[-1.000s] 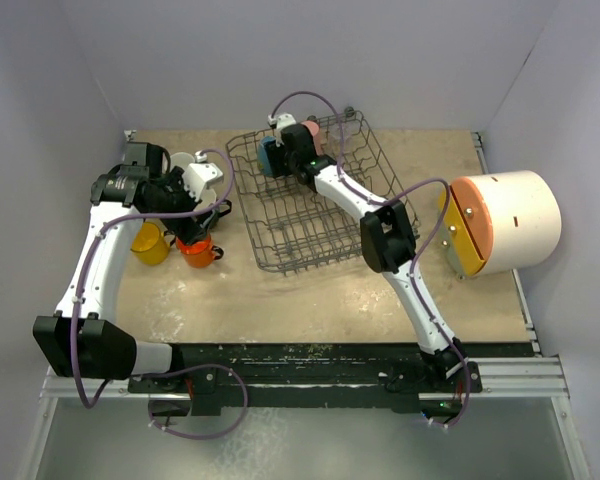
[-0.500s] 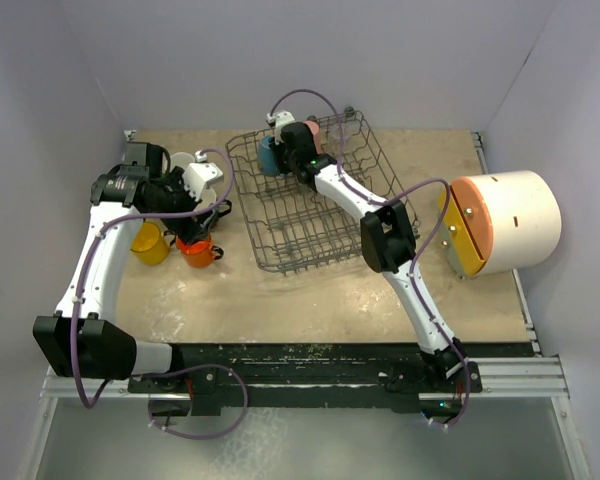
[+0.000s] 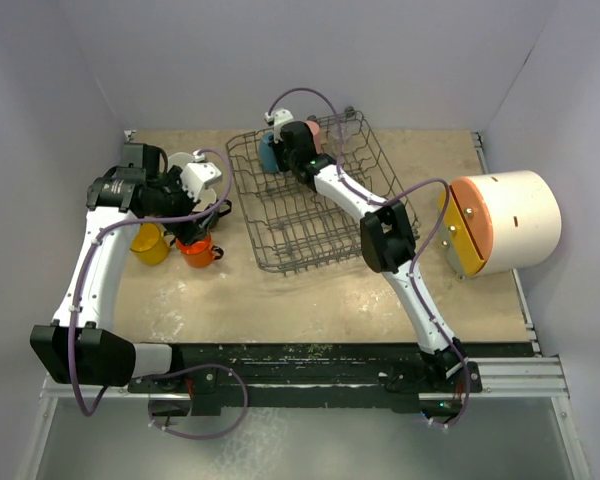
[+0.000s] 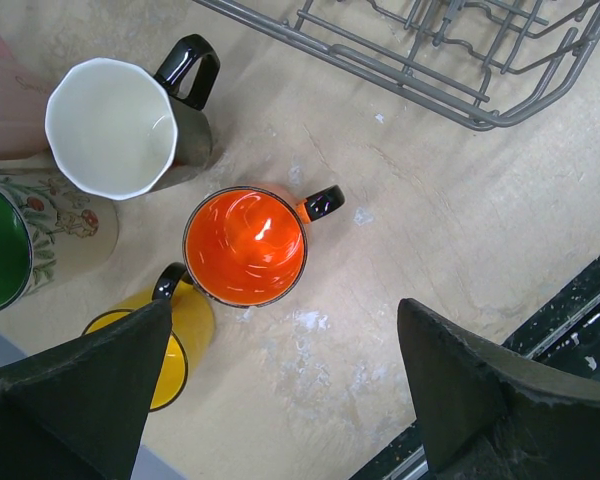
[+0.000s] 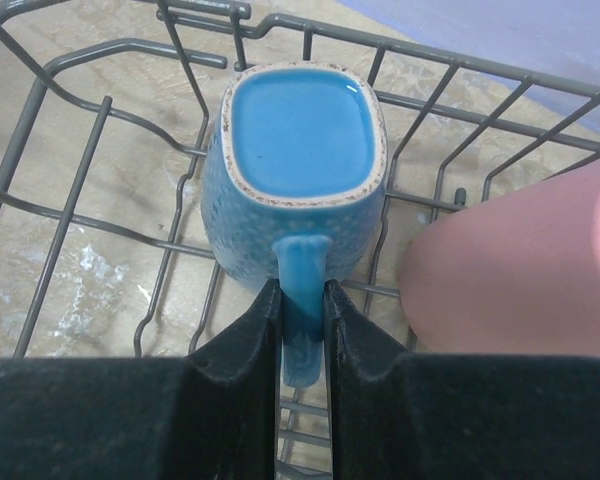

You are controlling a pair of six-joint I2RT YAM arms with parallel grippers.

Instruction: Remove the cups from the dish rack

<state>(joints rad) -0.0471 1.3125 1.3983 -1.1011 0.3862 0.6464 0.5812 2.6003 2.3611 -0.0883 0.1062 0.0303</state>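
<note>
Now, right hand [image 5: 301,292] pinching blue mug [image 5: 300,140] handle, left hand [image 4: 285,303] spread

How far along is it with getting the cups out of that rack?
Done: the orange mug, yellow mug, black mug and green-lined mug stand on the table beside the dish rack. In hand: the right fingers are shut on the handle of the blue mug, inside the rack. Remaining: that one, the pink cup next to it and the clear cup to the right of the pink one.
</note>
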